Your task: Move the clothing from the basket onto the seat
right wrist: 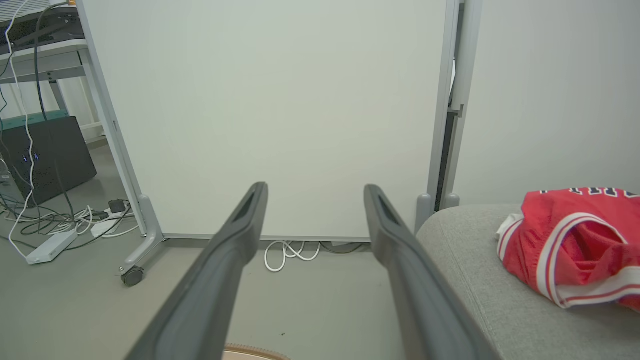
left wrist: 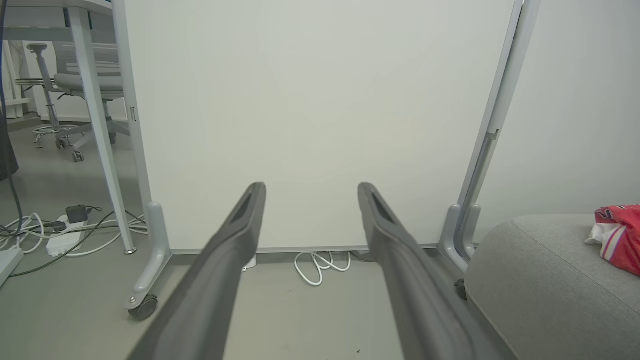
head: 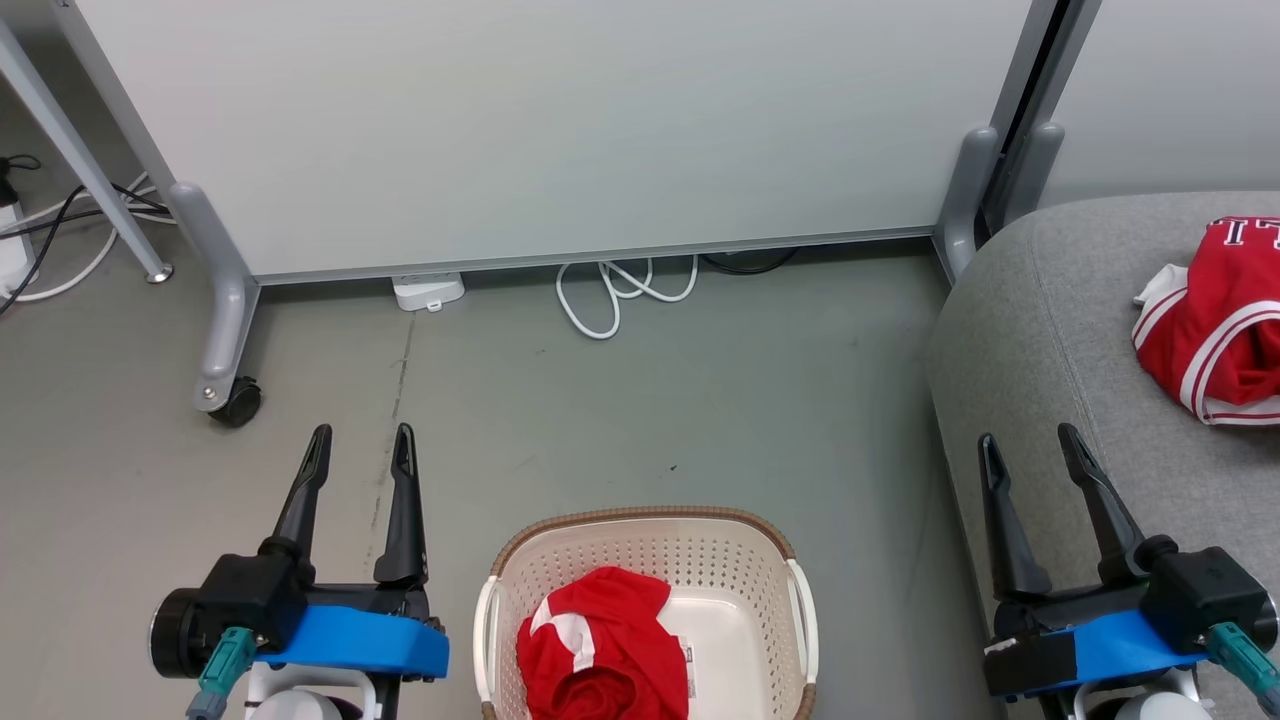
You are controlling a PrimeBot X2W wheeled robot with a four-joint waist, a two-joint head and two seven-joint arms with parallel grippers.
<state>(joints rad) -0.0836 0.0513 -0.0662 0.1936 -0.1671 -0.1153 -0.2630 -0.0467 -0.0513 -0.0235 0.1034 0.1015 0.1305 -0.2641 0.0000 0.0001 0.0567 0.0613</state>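
Observation:
The cream basket (head: 760, 575) stands on the floor at the bottom centre, with crumpled red clothing (head: 600, 650) with white trim lying inside it. A red jersey (head: 1215, 325) with white stripes lies on the grey seat (head: 1040, 340) at the right, seen too in the right wrist view (right wrist: 570, 247) and the left wrist view (left wrist: 620, 235). My left gripper (head: 362, 448) hangs open over the floor left of the basket. Open as well, my right gripper (head: 1028, 445) hovers at the seat's near edge. Both hold nothing.
A white partition panel (head: 560, 130) on castor feet (head: 235, 400) stands behind the floor space. A white cable (head: 620, 290) and a power adapter (head: 428, 292) lie at its base. Table legs and more cables are at the far left (head: 70, 230).

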